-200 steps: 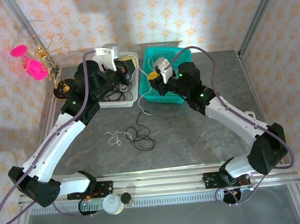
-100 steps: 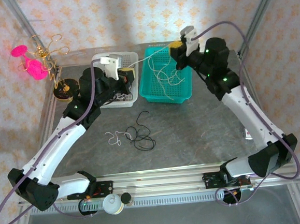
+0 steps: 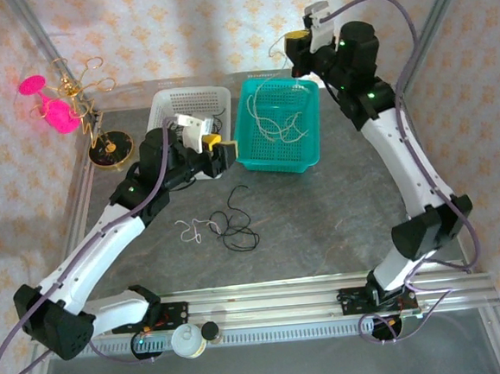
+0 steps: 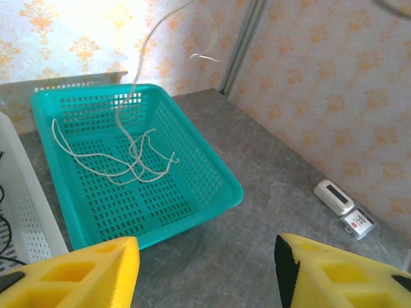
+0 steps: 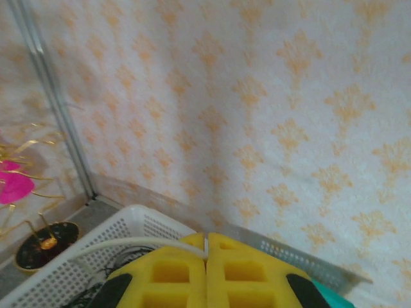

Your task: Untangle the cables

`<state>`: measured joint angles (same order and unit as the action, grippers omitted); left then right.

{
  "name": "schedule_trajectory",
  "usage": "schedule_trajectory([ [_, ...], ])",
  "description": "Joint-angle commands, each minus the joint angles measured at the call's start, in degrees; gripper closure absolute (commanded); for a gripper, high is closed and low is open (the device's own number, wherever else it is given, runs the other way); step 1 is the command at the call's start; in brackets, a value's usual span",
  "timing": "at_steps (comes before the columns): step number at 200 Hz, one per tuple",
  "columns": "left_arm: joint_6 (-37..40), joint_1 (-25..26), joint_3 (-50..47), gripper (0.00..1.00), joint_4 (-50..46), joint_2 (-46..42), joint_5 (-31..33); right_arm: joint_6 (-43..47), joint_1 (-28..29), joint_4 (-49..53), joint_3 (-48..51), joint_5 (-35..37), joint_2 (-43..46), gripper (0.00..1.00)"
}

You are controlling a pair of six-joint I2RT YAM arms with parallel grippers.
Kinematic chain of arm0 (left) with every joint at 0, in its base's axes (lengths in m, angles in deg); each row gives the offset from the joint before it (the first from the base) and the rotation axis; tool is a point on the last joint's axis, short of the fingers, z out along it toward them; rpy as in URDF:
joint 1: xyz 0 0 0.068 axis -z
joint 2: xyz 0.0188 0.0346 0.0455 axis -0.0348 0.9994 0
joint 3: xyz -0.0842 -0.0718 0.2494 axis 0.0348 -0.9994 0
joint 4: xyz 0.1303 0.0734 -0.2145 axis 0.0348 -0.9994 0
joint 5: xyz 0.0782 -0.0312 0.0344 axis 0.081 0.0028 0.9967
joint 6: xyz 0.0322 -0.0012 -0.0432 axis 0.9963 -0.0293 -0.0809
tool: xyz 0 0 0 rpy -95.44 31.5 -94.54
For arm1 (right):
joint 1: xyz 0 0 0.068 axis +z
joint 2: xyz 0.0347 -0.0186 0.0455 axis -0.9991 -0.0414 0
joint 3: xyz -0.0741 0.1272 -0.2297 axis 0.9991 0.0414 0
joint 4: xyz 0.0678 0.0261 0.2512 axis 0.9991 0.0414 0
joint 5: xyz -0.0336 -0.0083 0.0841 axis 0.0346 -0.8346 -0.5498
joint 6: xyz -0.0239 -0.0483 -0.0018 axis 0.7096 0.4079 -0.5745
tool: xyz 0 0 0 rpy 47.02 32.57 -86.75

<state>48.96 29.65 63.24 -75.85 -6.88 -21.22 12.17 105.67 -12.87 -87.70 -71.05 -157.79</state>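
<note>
Holding one whitish cord [image 5: 141, 242] clenched in my right pincer [image 3: 295, 43] above the teal basket [image 3: 270, 164], left pincer [image 3: 215, 146] released, I judge the tangle [image 3: 227, 225] on the worktop [image 3: 322, 225] not yet separated.

A teal plastic basket [image 3: 270, 164] [image 4: 234, 189] with slotted walls sits toward the back of the grey, stone-patterned table [image 3: 322, 225] [image 4: 276, 192]. Just beside it on its left stands a white latticed basket [image 3: 167, 102] [image 4: 26, 205] [image 5: 96, 247]. Further left of the teal basket, past the white one, a gold wire stand [image 3: 74, 92] with bright pink pieces rises from a round dark base [image 3: 111, 149] [image 5: 45, 244]. To the teal basket's right, near the wall, lies a small white device [image 4: 334, 196] with a little label card [image 4: 358, 221] touching it. Well in front of the basket, at the near rail, a white round cap [image 3: 187, 339] sits beside a smaller black one [image 3: 210, 330]. Behind the basket hangs pale wallpaper [image 3: 220, 25] with orange motifs, and a metal post [image 3: 432, 25] slants up at the corner.
</note>
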Motion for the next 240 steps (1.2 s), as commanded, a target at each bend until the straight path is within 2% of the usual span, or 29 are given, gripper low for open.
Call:
schedule_trajectory([
  [1, -0.54, -0.04, -1.73, 0.41, 1.96, -3.56, -1.12, -3.82, -1.87, 1.21, -1.14, 3.50, -3.53, 1.00],
  [34, -1.87, -0.06, -5.12, 0.40, 2.08, -6.09, -0.26, -7.93, -4.41, -2.17, 1.89, 1.27, -8.44, 1.00],
  [67, -3.92, -0.04, -8.50, 0.40, 3.90, -7.26, -0.25, -10.49, -4.53, -4.38, 5.58, -0.78, -13.29, 1.00],
  [94, -7.63, -0.07, -12.84, 0.40, 6.61, -7.71, 1.07, -12.52, -4.52, -4.81, 8.10, 1.91, -18.37, 0.82],
  [126, -11.06, -0.03, -17.63, 0.44, 4.40, -8.07, 7.51, -13.63, -4.55, -8.63, 13.95, 4.33, -19.84, 0.64],
  [149, -13.20, -0.10, -20.84, 0.44, 2.94, -10.28, 12.13, -12.97, -4.56, -7.32, 13.97, 6.62, -19.32, 0.55],
  [175, -15.12, -0.12, -22.89, 0.44, 0.08, -11.53, 17.01, -12.32, -4.51, -5.36, 13.76, 9.05, -16.14, 0.49],
  [198, -17.56, -0.15, -24.01, 0.44, -2.94, -11.67, 22.36, -12.24, -4.52, -6.18, 17.72, 9.66, -9.97, 0.45],
  [224, -21.10, -0.53, -25.84, 0.44, -5.76, -11.50, 28.72, -13.45, -4.46, -11.10, 29.83, 10.05, 0.28, 0.44],
  [240, -23.56, -1.41, -27.70, 0.44, -6.87, -11.20, 30.54, -15.35, -4.10, -17.24, 40.48, 7.50, 7.77, 0.45],
])
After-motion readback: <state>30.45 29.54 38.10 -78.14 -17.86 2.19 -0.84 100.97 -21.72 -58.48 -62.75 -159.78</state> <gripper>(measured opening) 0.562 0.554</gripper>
